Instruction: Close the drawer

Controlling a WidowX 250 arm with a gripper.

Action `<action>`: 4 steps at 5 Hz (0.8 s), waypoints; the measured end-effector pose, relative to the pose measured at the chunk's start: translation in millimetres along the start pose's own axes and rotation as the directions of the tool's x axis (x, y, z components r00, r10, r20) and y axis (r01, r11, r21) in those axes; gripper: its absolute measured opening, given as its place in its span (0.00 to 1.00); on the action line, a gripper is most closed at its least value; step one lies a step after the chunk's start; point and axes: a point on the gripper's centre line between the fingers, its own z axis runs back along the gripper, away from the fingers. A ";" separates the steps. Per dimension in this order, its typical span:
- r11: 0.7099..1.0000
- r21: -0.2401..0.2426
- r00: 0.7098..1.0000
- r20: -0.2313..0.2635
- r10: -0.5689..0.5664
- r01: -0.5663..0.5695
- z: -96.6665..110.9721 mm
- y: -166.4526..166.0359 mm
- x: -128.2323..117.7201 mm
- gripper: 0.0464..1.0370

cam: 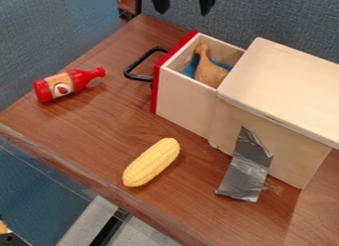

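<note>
Black gripper at the top edge of my camera view: its fingers are parted, with nothing between them. Nearest below them stands the drawer, its red front well out from the wooden box; I read the task as unfinished, the closing push being the part left. On the side away from the box, the black handle projects from the front, apart from the fingers. Beyond the front, farther below the fingers, a toy drumstick lies inside the drawer on something blue; it appears low enough to pass under the box top, though I cannot be sure. Farther off, to the lower left of the fingers, a red bottle lies clear of the drawer. Farthest below them, the corn and the grey tape seem out of the closing path.
</note>
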 end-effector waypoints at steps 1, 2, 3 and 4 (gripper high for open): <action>1.000 0.001 0.999 -0.035 0.002 -0.002 -11.5 1.9 -2.4 0.96; 0.999 -0.009 0.998 -0.047 0.030 -0.031 -8.7 39.0 -4.1 0.96; 0.999 -0.015 0.998 -0.051 0.044 -0.045 0.6 74.5 -8.0 0.96; 1.000 -0.020 1.000 -0.028 0.007 -0.008 12.1 95.6 -6.3 0.96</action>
